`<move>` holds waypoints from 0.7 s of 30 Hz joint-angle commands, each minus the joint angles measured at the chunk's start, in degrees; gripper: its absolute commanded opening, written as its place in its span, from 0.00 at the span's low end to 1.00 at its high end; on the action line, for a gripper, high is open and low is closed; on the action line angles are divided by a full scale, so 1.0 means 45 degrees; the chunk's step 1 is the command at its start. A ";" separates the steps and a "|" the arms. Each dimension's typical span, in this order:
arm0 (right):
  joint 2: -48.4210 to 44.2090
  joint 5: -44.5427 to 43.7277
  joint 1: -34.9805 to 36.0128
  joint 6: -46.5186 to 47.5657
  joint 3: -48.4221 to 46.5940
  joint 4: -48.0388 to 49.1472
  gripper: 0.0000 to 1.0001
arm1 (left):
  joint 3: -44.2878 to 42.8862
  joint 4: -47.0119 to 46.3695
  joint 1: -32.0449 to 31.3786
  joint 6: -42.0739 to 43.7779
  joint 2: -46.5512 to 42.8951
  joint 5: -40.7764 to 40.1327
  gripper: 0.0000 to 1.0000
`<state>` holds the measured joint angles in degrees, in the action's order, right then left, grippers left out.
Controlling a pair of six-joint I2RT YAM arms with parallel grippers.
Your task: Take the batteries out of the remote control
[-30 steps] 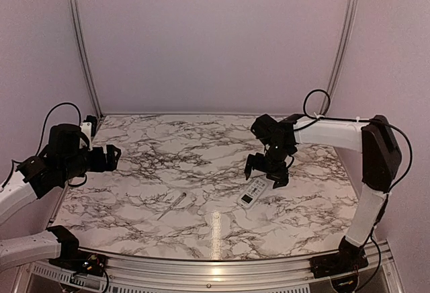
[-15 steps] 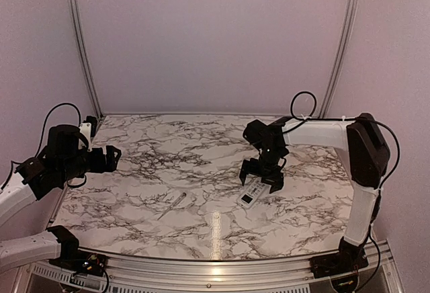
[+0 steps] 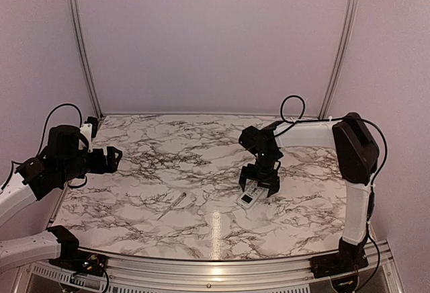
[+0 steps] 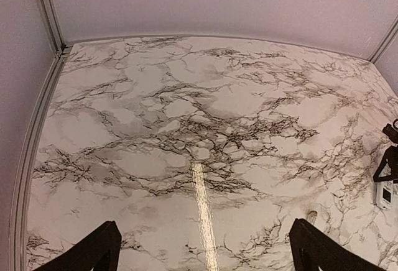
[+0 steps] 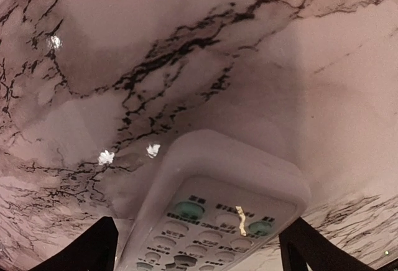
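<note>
A thin pale grey stick (image 3: 173,205) lies nearest on the glossy, dark-veined marble bench (image 3: 201,158). Farther right lies the remote control (image 3: 250,195), a smooth white oblong with rounded corners, flat and buttons up. The right hand (image 3: 259,184) points steeply down over its far end, black fingers (image 5: 93,246) spread wide either side and gripping nothing, while the left hand (image 3: 111,157) hovers level at the left edge, equally spread and empty.
</note>
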<state>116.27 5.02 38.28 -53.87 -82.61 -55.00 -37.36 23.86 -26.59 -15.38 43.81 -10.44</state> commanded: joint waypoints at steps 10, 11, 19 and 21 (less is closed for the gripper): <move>0.0831 -0.0096 0.0106 0.0534 -0.0589 0.0116 0.54 | 0.0216 -0.0345 -0.0029 0.0305 0.0519 0.0600 0.99; 0.0834 -0.0116 0.0101 0.0569 -0.0620 0.0089 0.50 | 0.0217 -0.0353 -0.0029 0.0328 0.0594 0.0615 0.99; 0.0717 -0.0320 0.0108 0.0700 -0.0718 0.0209 0.33 | 0.0218 -0.0357 -0.0029 0.0441 0.1092 0.0825 0.99; 0.0557 -0.0367 0.0105 0.0646 -0.0777 0.0365 0.31 | 0.0200 -0.0343 -0.0029 0.0476 0.1272 0.0881 0.99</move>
<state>117.84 4.75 38.30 -51.33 -84.62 -56.64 -36.99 23.18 -26.59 -14.20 48.16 -7.53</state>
